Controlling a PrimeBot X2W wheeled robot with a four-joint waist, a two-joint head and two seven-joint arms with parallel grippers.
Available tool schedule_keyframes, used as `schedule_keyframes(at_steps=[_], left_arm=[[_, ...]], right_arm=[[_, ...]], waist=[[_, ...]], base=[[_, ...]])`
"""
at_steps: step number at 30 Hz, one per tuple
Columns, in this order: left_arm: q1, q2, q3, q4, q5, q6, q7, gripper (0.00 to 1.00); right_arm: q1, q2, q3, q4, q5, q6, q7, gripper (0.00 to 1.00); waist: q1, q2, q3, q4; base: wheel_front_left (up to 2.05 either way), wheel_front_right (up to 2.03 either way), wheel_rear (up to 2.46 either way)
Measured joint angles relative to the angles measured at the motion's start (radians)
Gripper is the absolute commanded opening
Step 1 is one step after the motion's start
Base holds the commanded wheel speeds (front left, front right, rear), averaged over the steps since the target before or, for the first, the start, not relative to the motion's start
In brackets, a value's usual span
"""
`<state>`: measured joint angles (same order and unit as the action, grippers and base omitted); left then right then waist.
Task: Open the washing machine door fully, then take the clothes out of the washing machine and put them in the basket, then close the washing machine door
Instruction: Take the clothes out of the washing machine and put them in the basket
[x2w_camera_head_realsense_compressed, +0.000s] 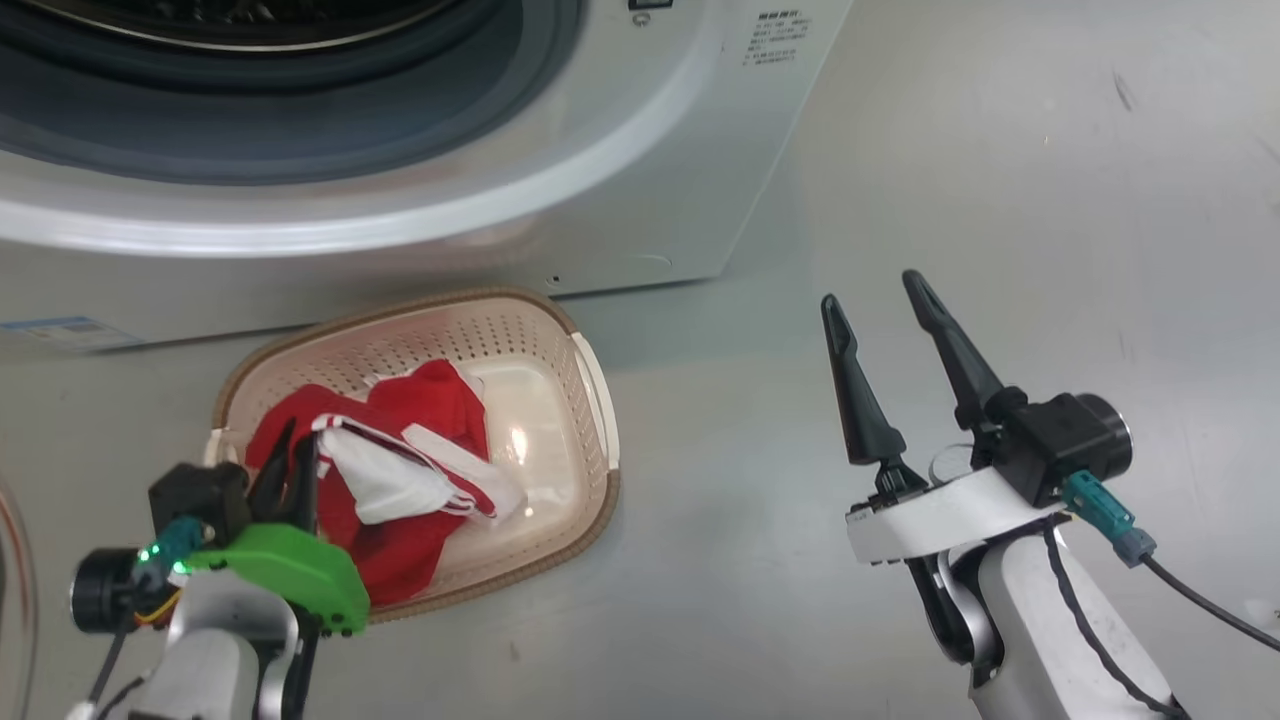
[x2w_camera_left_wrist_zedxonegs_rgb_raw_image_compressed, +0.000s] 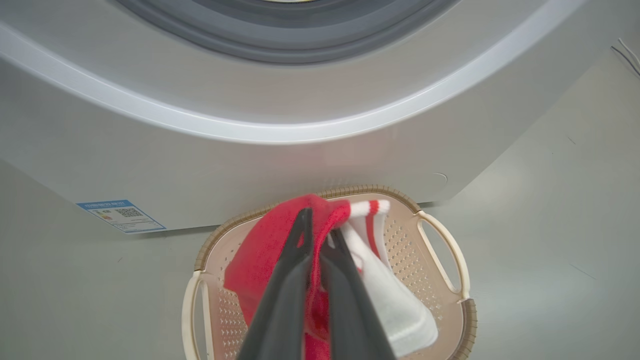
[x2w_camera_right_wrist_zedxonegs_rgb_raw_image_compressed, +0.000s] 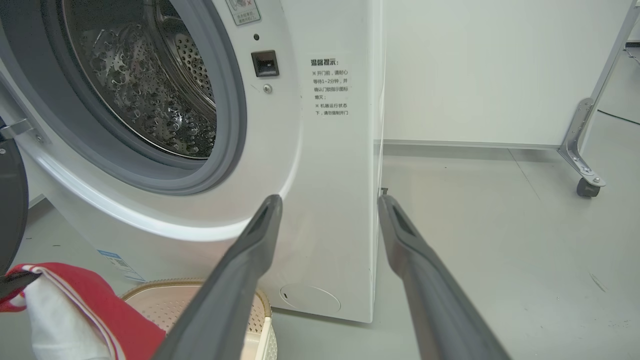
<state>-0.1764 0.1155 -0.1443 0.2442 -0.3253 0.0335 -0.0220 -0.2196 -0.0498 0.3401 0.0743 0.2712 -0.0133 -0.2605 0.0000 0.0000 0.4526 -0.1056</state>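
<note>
The left arm is bent low at the lower left of the head view, its green wrist cover uppermost. The left gripper (x2w_camera_left_wrist_zedxonegs_rgb_raw_image_compressed: 319, 225) is pointed down into the basket (x2w_camera_left_wrist_zedxonegs_rgb_raw_image_compressed: 371, 190), and its fingers are closed on the clothes (x2w_camera_left_wrist_zedxonegs_rgb_raw_image_compressed: 260, 250). These are a red garment with white panels and striped trim, which is draped from the fingertips into the basket. Whether the cloth rests on the basket floor cannot be told.

The right arm is raised at the lower right, well apart from the basket. The right gripper (x2w_camera_head_realsense_compressed: 871, 290) is held over bare grey floor with its jaws spread wide and nothing between them.

The basket is set on the floor just before the washing machine (x2w_camera_head_realsense_compressed: 640, 150), near a blue label (x2w_camera_left_wrist_zedxonegs_rgb_raw_image_compressed: 120, 216). Beyond, the steel drum (x2w_camera_right_wrist_zedxonegs_rgb_raw_image_compressed: 150, 90) is exposed inside the grey seal (x2w_camera_right_wrist_zedxonegs_rgb_raw_image_compressed: 235, 125). A dark edge of the washing machine door (x2w_camera_right_wrist_zedxonegs_rgb_raw_image_compressed: 11, 210) is seen swung aside. Farther off, a castor frame (x2w_camera_right_wrist_zedxonegs_rgb_raw_image_compressed: 585, 185) stands by a white wall.
</note>
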Motion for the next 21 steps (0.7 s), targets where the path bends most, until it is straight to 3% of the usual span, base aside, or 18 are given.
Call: schedule_keyframes(at_steps=[21], left_arm=[[-0.299,0.007,0.033,0.329,-0.047,-0.039,0.093,0.00]], right_arm=[[-0.114,-0.001,0.050,-0.068,0.039,-0.040,0.000,1.00]], waist=[[0.0000,0.0000,0.235,-0.092]], base=[[0.00,0.00,0.00]])
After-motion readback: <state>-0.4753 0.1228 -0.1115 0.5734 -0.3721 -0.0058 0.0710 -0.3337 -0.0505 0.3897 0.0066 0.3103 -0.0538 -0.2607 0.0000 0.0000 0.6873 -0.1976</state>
